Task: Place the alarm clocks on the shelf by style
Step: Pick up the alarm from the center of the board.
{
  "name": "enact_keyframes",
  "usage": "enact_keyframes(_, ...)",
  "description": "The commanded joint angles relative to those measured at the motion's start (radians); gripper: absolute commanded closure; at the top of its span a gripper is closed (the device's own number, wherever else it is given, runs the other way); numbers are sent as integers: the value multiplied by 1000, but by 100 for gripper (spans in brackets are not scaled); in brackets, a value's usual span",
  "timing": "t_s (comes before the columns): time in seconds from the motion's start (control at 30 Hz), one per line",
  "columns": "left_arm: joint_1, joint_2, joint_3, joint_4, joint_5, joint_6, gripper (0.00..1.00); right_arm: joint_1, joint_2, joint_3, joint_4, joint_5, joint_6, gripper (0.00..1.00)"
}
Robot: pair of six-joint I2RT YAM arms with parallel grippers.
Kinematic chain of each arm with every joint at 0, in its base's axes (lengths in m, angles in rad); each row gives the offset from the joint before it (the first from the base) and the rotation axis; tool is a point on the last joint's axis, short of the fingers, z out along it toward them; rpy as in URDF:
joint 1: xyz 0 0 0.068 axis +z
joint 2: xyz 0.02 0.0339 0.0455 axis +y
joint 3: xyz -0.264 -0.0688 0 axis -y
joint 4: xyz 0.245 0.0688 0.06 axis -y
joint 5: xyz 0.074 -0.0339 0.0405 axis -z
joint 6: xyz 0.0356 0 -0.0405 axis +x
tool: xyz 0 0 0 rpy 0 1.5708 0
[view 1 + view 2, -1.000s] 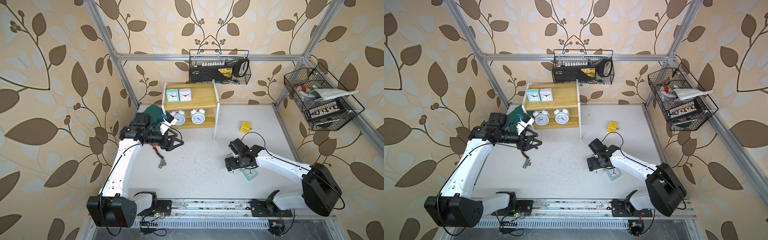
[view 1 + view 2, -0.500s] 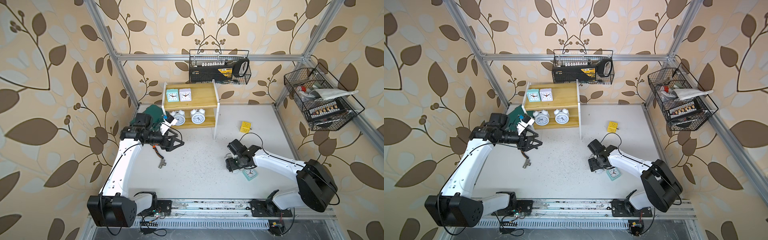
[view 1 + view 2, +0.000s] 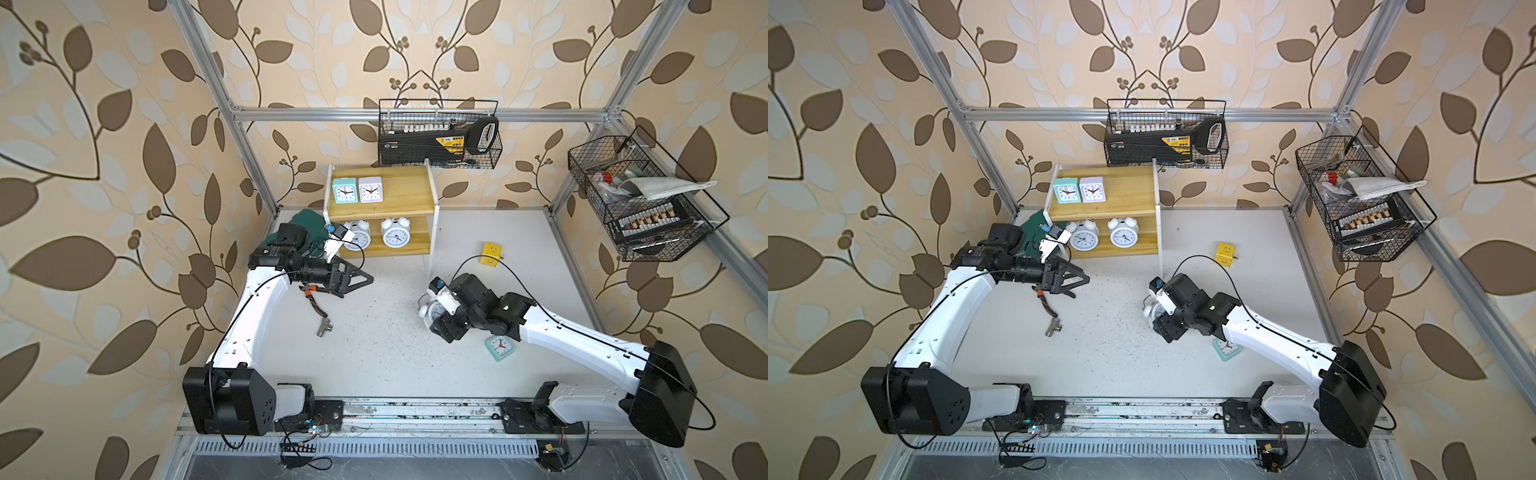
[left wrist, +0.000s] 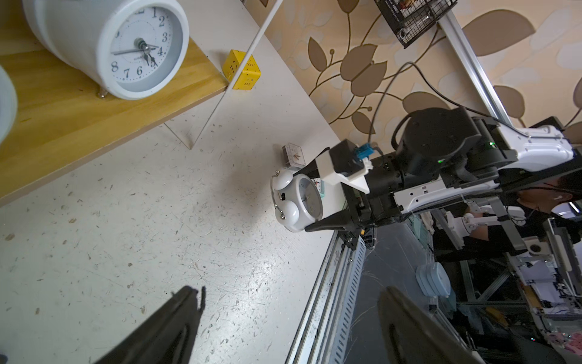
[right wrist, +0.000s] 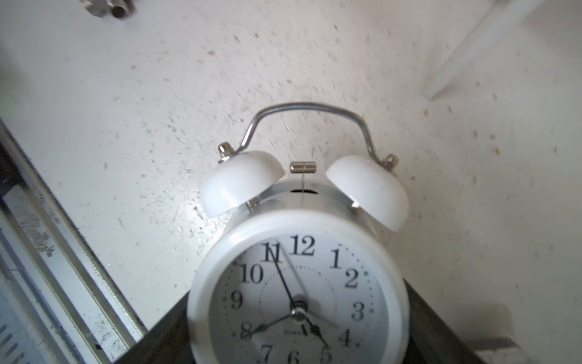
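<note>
Grip: we see the white twin-bell clock clamped in the jaws of the right gripper, out in front of the shelf.
Dial: numerals 1 to 12; below centre we read only "QUAR".
Left side: the left gripper has its jaws spread, nothing between them.

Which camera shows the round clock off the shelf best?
Right wrist view: the round clock is close up, face and bells clear. Both top views show that clock mostly hidden; left wrist shows it small, side-on.
</note>
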Motion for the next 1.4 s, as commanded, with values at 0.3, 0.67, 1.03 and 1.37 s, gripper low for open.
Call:
enact_keyframes(0.3, -174, 153, 54, -51, -69, -68, 6, 114, 19, 91, 252, -110, -271, 37)
enact_keyframes(0.67, -279, 232, 71, -108, -75, -5, 6, 134, 37, 94, 314, -98, -282, 38)
enact_keyframes(1.03, -339, 256, 77, -149, -98, 49, 15, 133, 63, 107, 335, -19, -257, 40)
enact_keyframes(1.37, -350, 237, 82, -152, -110, 77, 57, 134, 54, 83, 362, 55, -203, 38)
